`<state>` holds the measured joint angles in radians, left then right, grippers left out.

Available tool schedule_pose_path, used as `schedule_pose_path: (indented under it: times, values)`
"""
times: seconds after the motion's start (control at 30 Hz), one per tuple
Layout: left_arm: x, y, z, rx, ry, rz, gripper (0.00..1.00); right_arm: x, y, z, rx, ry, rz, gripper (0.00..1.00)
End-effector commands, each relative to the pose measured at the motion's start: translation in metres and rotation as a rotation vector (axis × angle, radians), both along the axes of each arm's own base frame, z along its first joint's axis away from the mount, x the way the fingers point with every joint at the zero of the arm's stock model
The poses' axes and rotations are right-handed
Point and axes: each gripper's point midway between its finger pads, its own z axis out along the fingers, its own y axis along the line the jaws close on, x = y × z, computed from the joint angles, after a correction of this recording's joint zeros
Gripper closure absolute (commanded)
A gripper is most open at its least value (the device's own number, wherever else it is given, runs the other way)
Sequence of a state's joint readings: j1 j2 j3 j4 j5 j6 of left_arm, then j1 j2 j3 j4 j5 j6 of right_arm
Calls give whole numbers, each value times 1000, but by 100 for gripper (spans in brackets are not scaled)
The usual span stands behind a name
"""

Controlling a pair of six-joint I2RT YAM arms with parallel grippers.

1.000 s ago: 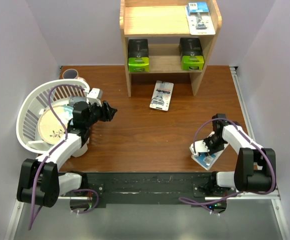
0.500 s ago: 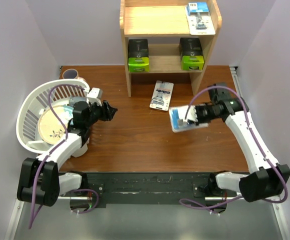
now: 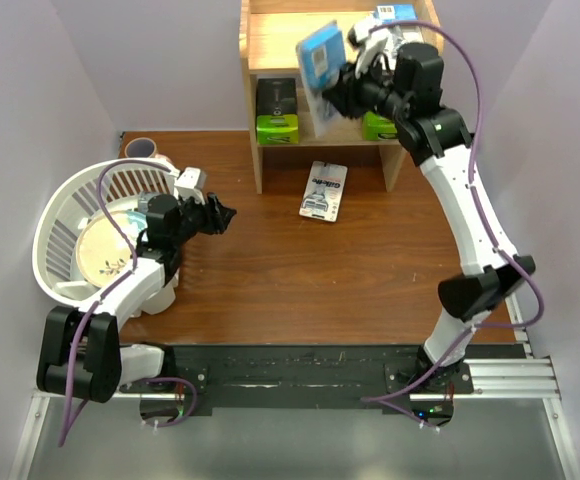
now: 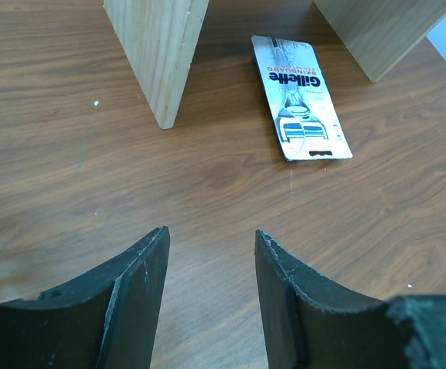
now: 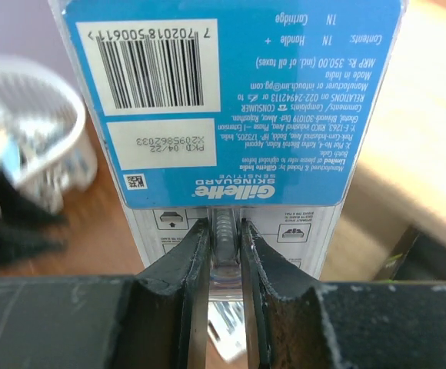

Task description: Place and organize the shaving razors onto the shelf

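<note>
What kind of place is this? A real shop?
Probably not: it looks like a robot practice booth. Plain walls box in a wooden table, two robot arms are bolted on, and one small shelf holds razor packs.

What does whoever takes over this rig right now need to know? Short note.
Right gripper: shut on a blister card, raised in front of the shelf.
Left gripper: open, empty, low over the table.
Done: top-tier card at the right; on the lower tier, left box and right box.
Left: shelve the blister card, then the table card, which lies flat in front of the shelf.
</note>
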<state>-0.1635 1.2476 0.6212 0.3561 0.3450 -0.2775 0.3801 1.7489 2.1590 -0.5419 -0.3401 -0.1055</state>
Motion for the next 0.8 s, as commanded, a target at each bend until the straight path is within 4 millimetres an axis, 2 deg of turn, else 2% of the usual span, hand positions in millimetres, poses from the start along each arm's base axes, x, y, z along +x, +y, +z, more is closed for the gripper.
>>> schedule_pose_path:
  times: [0.0, 0.03, 0.17, 0.2, 0.27, 0.3, 0.4, 0.5, 0.53, 0.63, 0.77]
  values:
    - [8, 1, 24, -14, -71, 1, 47, 27, -16, 90, 364, -71, -236, 99]
    - [8, 2, 23, -13, -70, 3, 47, 27, -20, 101, 388, -95, -259, 99]
    - [6, 3, 24, -11, -70, 5, 47, 47, -29, 103, 419, -126, -359, 99]
    - [6, 3, 23, -10, -70, 5, 47, 58, -33, 96, 416, -124, -401, 99]
    - [6, 3, 23, -8, -70, 6, 47, 62, -36, 104, 414, -163, -418, 99]
    - [5, 3, 23, -7, -70, 6, 47, 70, -34, 98, 403, -163, -428, 99]
    - [5, 3, 20, -7, -64, 8, 47, 80, -37, 96, 397, -185, -458, 97]
    - [5, 3, 20, -11, -62, 7, 47, 93, -33, 82, 384, -174, -473, 94]
    - [5, 3, 20, -11, -64, 9, 47, 101, -34, 72, 372, -163, -498, 93]
    - [5, 3, 20, -14, -64, 9, 47, 111, -32, 57, 342, -151, -517, 93]
    - [5, 3, 19, -13, -62, 11, 47, 118, -38, 48, 322, -151, -570, 93]
